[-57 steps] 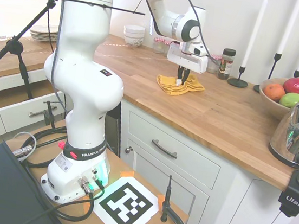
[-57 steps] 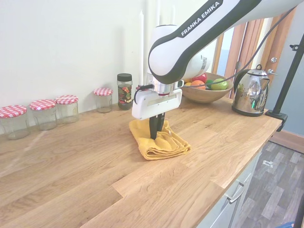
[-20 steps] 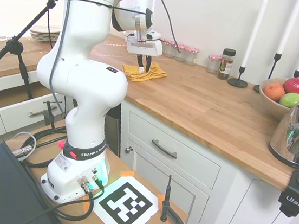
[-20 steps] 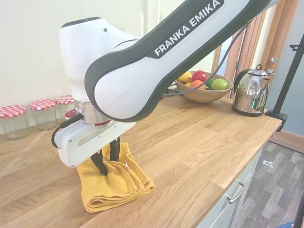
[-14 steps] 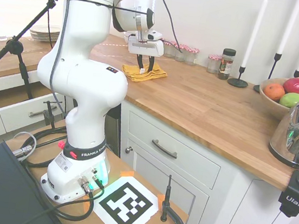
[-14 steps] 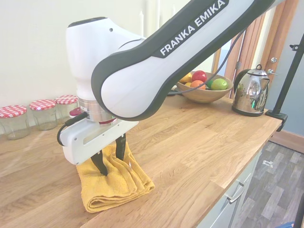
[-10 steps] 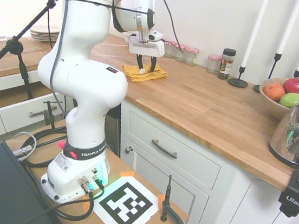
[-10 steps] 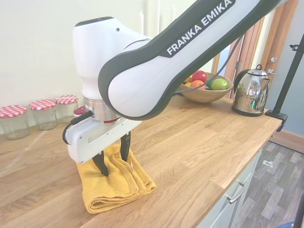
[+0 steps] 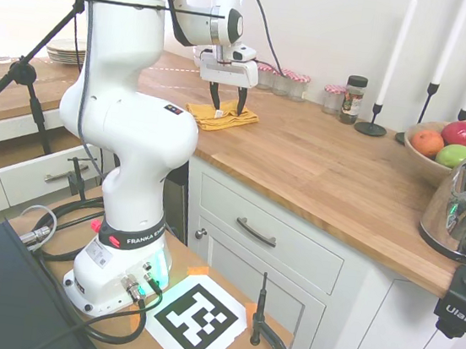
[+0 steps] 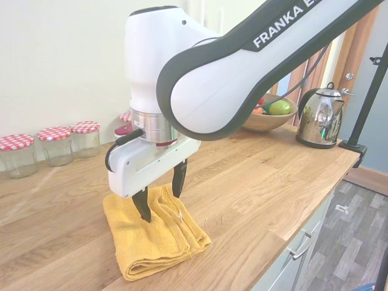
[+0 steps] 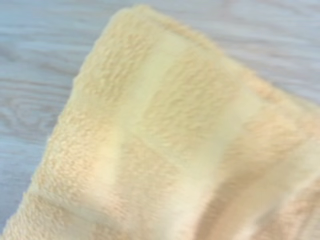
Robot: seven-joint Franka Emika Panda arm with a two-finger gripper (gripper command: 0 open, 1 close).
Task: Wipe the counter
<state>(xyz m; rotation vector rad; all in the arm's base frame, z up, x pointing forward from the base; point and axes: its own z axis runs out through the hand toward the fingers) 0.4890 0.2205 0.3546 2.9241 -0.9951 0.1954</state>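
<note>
The counter (image 9: 328,165) is a long brown butcher-block top (image 10: 254,182) over white cabinets. A folded yellow cloth (image 9: 220,116) lies on it near the front edge. My gripper (image 9: 227,101) hangs straight down over the cloth, open, with nothing held between its black fingers. In the second exterior view the gripper (image 10: 161,197) stands with its tips just over the cloth (image 10: 160,239); I cannot tell if they touch it. The wrist view is filled with the fuzzy yellow cloth (image 11: 170,145) lying on wood.
Glass jars with red checked lids (image 10: 57,144) line the wall behind the cloth. A spice jar (image 9: 354,98), candlesticks (image 9: 375,115), a fruit bowl (image 9: 432,156) and a steel kettle (image 9: 465,207) stand further along. Stacked white bowls (image 9: 208,55) sit behind the arm.
The gripper slid the cloth along the counter toward the jars while shut on it. It has since let go, opened and risen slightly; the cloth stays put.
</note>
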